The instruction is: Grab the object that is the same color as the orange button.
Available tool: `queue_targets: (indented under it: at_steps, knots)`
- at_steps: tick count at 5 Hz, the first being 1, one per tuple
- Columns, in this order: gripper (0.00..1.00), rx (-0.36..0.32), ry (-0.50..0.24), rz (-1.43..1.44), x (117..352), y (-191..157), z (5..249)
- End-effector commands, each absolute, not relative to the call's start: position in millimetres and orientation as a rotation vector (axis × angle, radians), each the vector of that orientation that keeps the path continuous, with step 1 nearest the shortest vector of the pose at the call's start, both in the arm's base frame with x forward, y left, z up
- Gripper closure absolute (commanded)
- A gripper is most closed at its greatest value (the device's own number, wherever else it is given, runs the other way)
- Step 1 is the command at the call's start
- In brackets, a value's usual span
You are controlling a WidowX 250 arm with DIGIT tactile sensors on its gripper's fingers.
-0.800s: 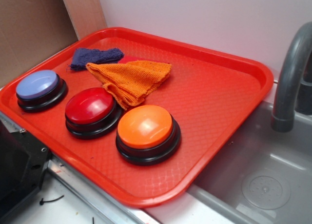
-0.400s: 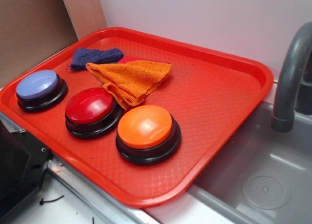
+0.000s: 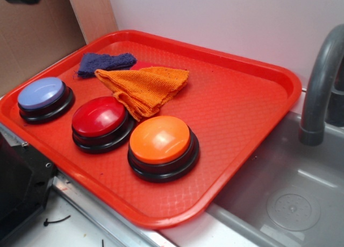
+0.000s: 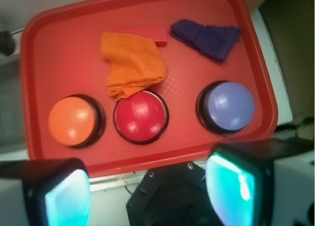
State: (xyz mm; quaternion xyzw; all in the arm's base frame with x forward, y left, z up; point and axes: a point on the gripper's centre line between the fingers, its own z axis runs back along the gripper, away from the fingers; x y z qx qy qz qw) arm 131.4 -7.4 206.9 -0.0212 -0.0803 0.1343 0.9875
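Orange cloth waits untouched as the arm edges into frame

Orange cloth (image 3: 142,88) lies folded on the red tray (image 3: 242,118), just behind the red button (image 3: 101,118), with one corner touching that button's rim in the wrist view. It matches the orange button (image 3: 163,142), which sits to the right of the red one in the exterior view. The lavender-blue button (image 3: 44,96) completes the row, and a dark blue-purple cloth (image 3: 105,63) lies at the back of the tray, beside a red block (image 4: 142,34) partly tucked under the orange cloth.

What has changed: a dark shape, probably part of the arm, now shows at the top-left corner of the exterior view, where a moment ago there was only the brown board. Nothing on the tray has shifted. That suggests the approach is only beginning.

The claw (image 4: 147,191) hangs high over the tray's near edge, released, its two pale fingers (image 4: 66,199) spread wide and holding nothing, well apart from the cloth.

The grab itself is not yet started. The next move likely calls for travelling forward past the red button, then descending on the cloth's thicker folded part. The cloth looks floppy, so a shallow pinch may catch only one layer, and the neighbouring button and block leave little room.
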Motion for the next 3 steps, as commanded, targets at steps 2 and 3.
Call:
queue_targets:
  at_steps: [2,3]
  knots:
    - [0.0,0.035,-0.268,0.6,212.6,14.9,114.2]
    - [0.0,0.066,-0.236,0.611,229.9,16.9,86.2]
